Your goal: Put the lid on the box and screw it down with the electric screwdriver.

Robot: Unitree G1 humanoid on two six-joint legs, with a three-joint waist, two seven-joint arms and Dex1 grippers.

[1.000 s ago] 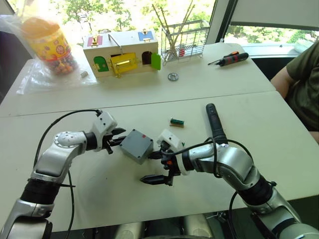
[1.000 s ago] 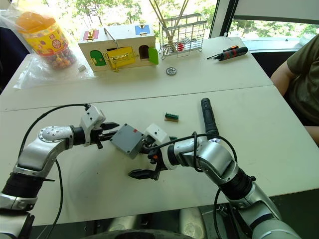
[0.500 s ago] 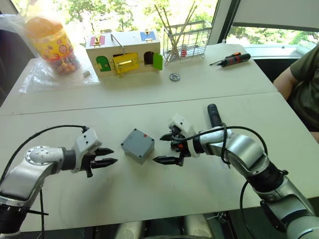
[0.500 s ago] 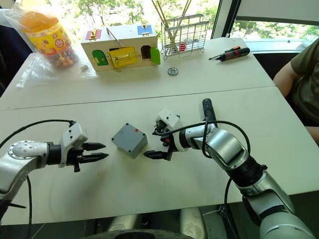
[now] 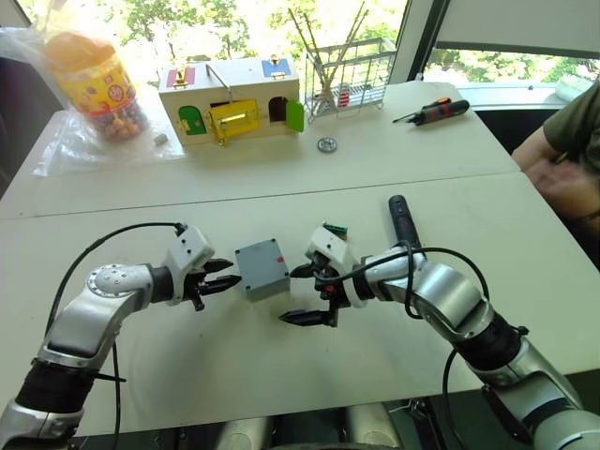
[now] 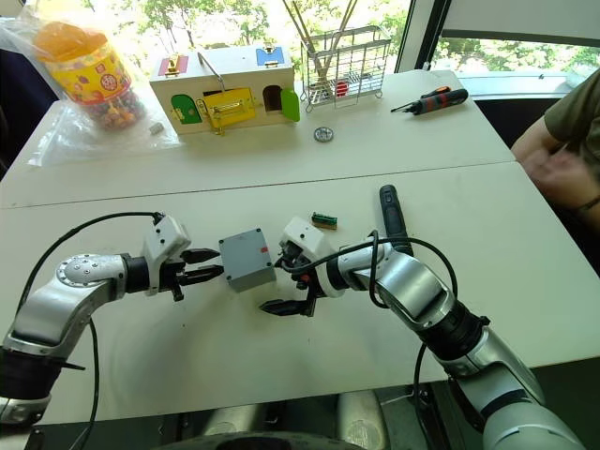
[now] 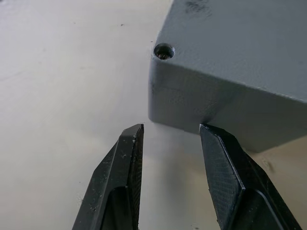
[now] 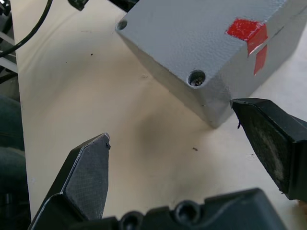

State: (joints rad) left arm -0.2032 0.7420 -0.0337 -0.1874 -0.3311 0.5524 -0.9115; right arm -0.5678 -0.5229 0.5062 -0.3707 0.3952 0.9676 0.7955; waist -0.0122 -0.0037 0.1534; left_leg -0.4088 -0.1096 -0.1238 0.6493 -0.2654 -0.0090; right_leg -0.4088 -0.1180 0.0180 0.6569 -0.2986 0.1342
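We flank the box (image 5: 262, 268) on the tabletop (image 5: 487, 225), left pincer (image 5: 223, 275) and right pincer (image 5: 305, 294) both apart; we should square it gently, pushing evenly.

the person's arm (image 5: 569, 159) is cut off by the picture's edge. the electric screwdriver (image 5: 404, 228) runs under the right arm, lower end hidden. the small green object (image 6: 324, 219) is too small to identify.
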